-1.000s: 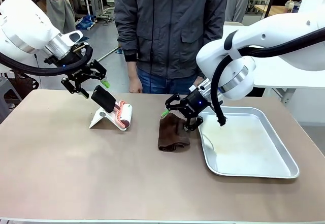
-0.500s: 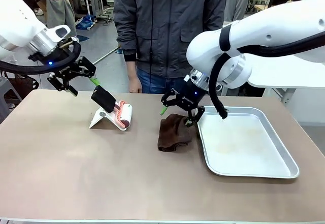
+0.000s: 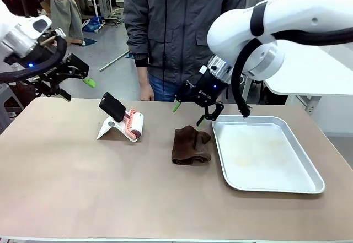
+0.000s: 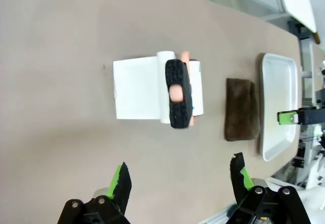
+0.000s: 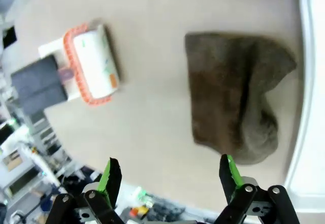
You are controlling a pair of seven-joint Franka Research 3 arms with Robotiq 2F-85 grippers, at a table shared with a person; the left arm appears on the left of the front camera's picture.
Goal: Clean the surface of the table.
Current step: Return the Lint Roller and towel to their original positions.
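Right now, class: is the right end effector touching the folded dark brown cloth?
Apart. In the front view the right end effector hangs open above the folded dark brown cloth, with tan table visible between them.

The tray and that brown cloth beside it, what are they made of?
The tray looks like metal, probably steel or aluminium: silvery, with a dull sheen and rolled rim. The brown cloth looks like soft, matte fabric, maybe terry or microfibre: it lies in rumpled folds.

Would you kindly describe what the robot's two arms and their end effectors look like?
Both arms are glossy white with silver wrist rings and thick black cables looping alongside. The left end effector and right end effector are black two-finger units with bright green pads; a small blue light glows on each.
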